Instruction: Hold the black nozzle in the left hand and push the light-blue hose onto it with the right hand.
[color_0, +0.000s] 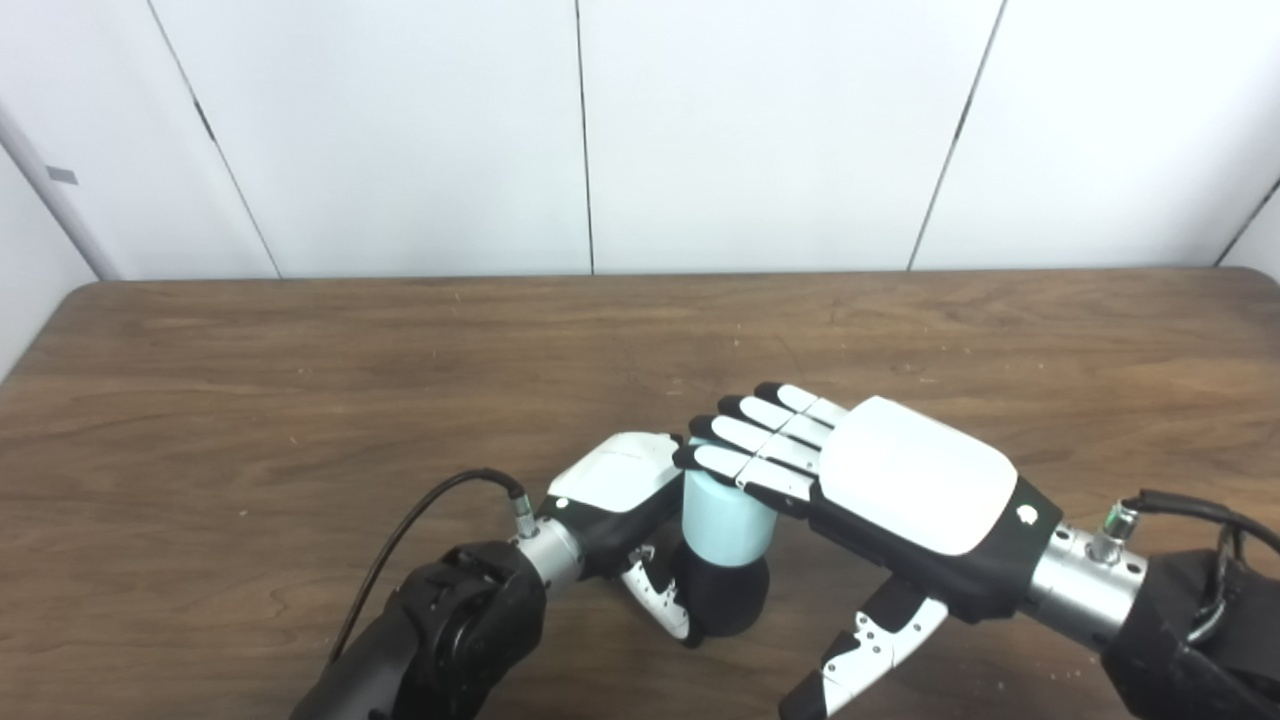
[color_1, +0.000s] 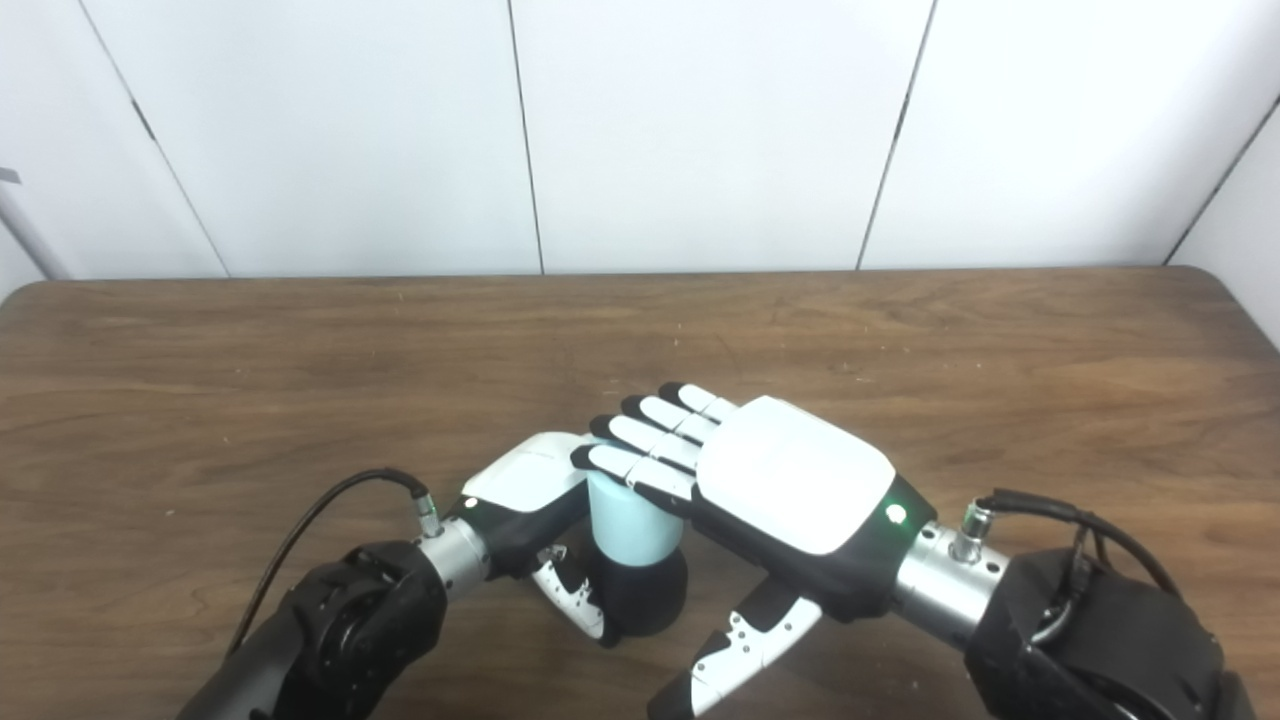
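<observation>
While the left hand (color_0: 625, 490) wraps around the round black nozzle (color_0: 722, 595) standing on the brown wooden table (color_0: 300, 400), the short light-blue hose (color_0: 725, 520) sits on top of it. The right hand (color_0: 880, 480) lies flat over the hose, fingers straight and side by side, thumb hanging free. To do this well, press straight down and hold the nozzle steady so nothing tips.

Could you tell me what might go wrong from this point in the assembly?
The right hand lies flat, fingers extended, on top of the light-blue hose, not gripping it, so it might slip off sideways. The left hand wraps the black nozzle from one side only; a hard push could tip it.
</observation>
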